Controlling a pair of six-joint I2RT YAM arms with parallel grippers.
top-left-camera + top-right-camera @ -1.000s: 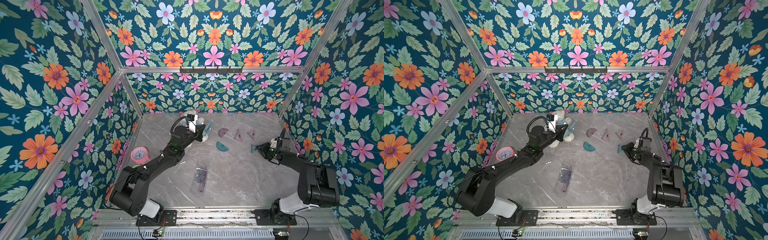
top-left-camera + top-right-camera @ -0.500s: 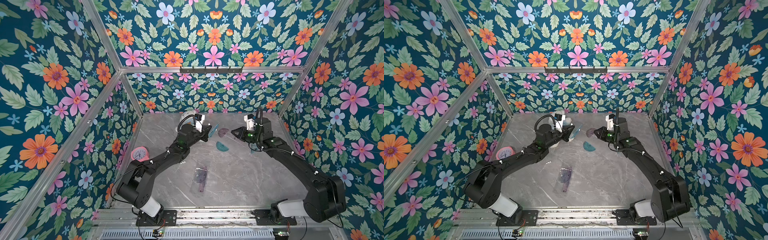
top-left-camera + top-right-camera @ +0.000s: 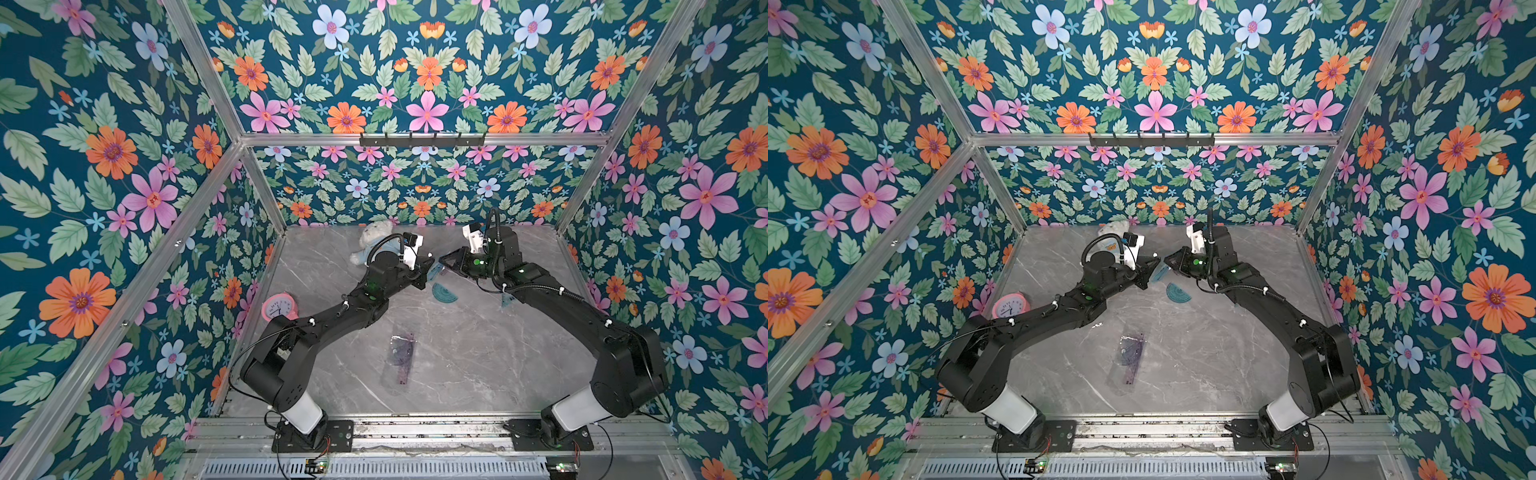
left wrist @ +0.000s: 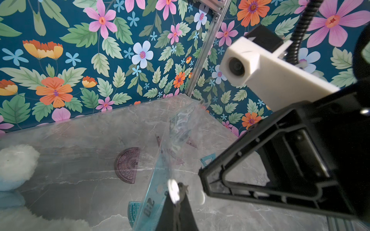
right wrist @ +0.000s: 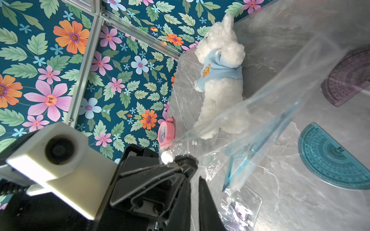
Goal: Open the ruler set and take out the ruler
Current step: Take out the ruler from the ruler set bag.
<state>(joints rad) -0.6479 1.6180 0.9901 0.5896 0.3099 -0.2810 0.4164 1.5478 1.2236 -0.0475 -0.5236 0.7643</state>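
In both top views, two black robot arms meet above the far half of a grey marble tabletop (image 3: 457, 365). The left gripper (image 3: 430, 264) and the right gripper (image 3: 443, 259) sit almost tip to tip, with a clear plastic pouch (image 3: 435, 274) hanging between them, lifted off the table. Just beneath it lies a teal half-round protractor (image 3: 1177, 293). A second pouch of purple rulers (image 3: 1130, 353) lies nearer the robot bases, a pink alarm clock (image 3: 277, 305) stands by the left wall, and a white plush toy in a pale blue jumper (image 3: 374, 243) sits at the back. In the left wrist view, the left gripper's jaws are pressed together on the pouch's snap-button end. A blue see-through ruler (image 4: 154, 192) slants down inside the film, and the right gripper's tip is just beside that hold. In the right wrist view, the right gripper's jaws are nearly together, with a small gap still open between them, close to the left gripper's hold. The step in hand appears to be passing the pouch from the left gripper to the right. To do it well, the right gripper should have a firm hold before the left lets go. The left should stay steady while the right closes gently, because thin film can slip or tear. The mouth should stay uppermost so the ruler remains inside until it is grasped.
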